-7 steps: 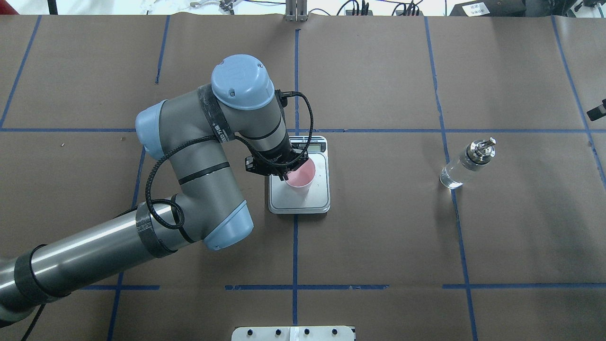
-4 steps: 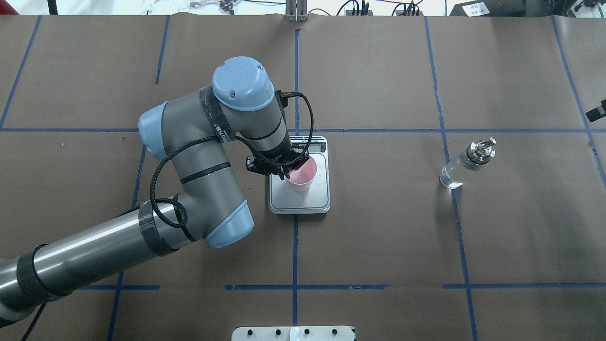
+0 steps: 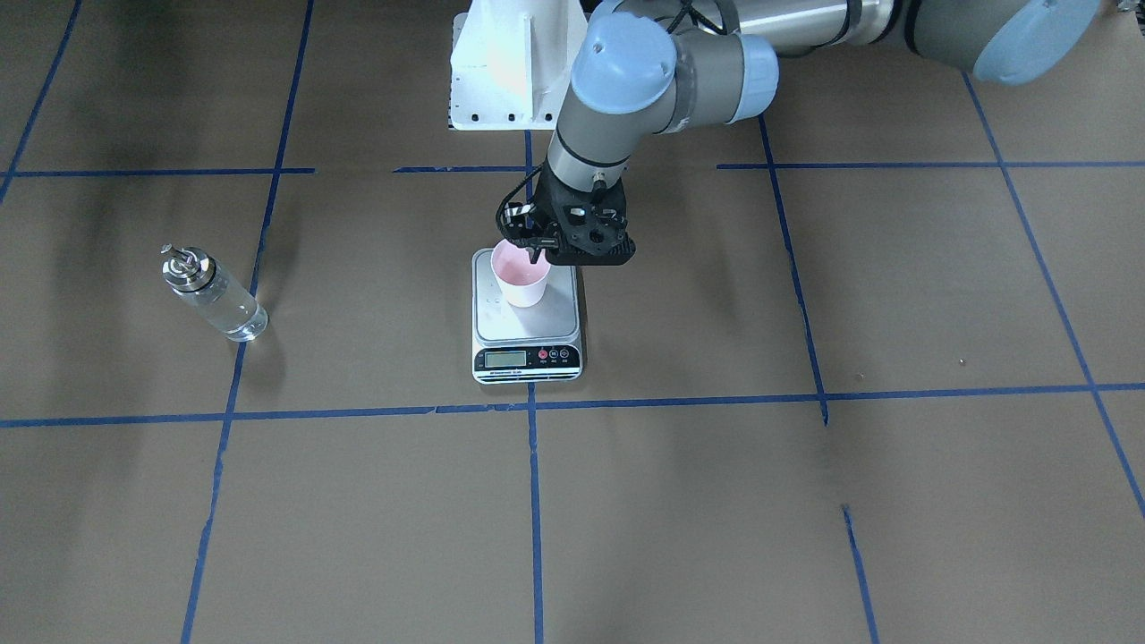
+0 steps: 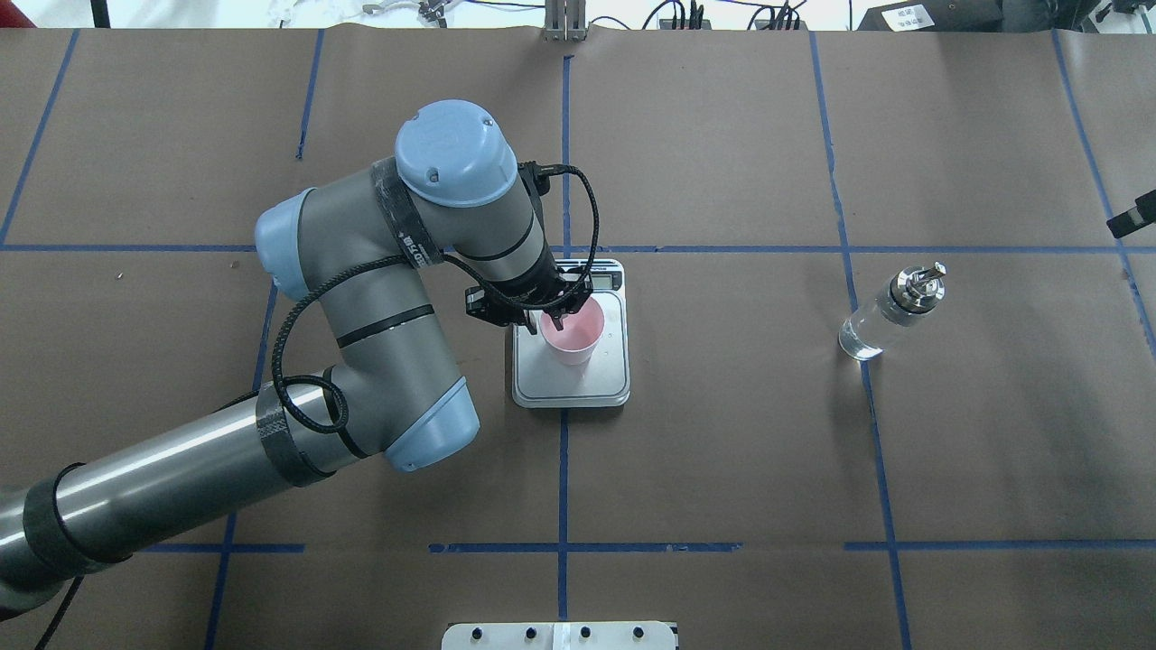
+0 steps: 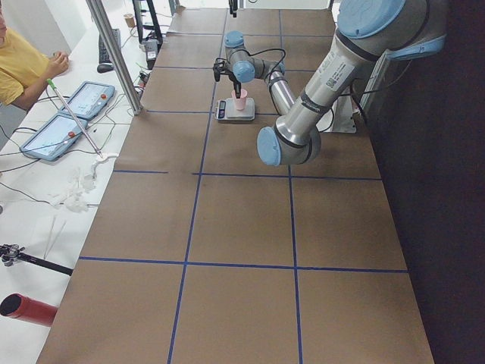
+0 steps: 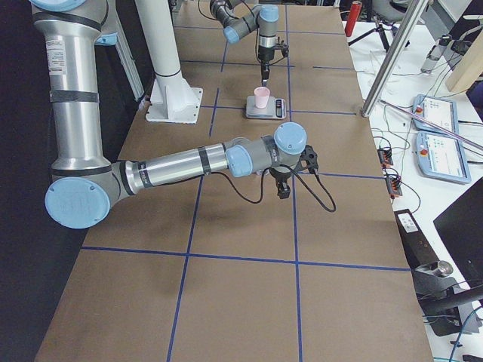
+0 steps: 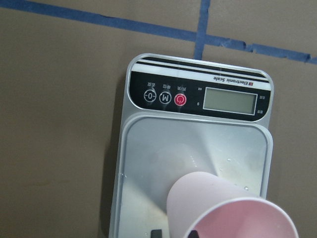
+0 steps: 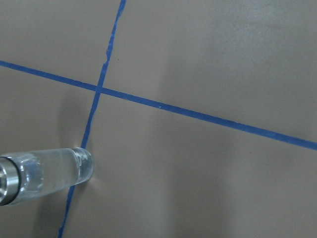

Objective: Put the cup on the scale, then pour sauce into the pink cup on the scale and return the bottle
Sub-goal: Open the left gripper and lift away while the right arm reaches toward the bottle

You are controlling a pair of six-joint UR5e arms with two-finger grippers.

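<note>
The pink cup (image 4: pixel 572 336) stands upright on the scale (image 4: pixel 607 379), on the platform. My left gripper (image 4: pixel 546 318) hangs just above the cup's rim with its fingers apart, holding nothing. The left wrist view shows the cup (image 7: pixel 223 208) low in the frame and the scale (image 7: pixel 163 158) under it. The glass bottle (image 4: pixel 890 311) with its silver cap stands far to the right, alone. It also shows in the right wrist view (image 8: pixel 49 171). My right gripper (image 6: pixel 283 188) shows too little for me to tell whether it is open or closed.
Blue tape lines (image 4: pixel 563 451) grid the brown table. The white robot base (image 3: pixel 505 72) sits at the robot-side edge. In the exterior left view an operator (image 5: pixel 19 68), tablets (image 5: pixel 68 114) and a metal pole (image 5: pixel 114 53) line the far side.
My left gripper has let go of the cup's rim, opened and risen a little. The cup stays on the scale. The bottle has not moved.
</note>
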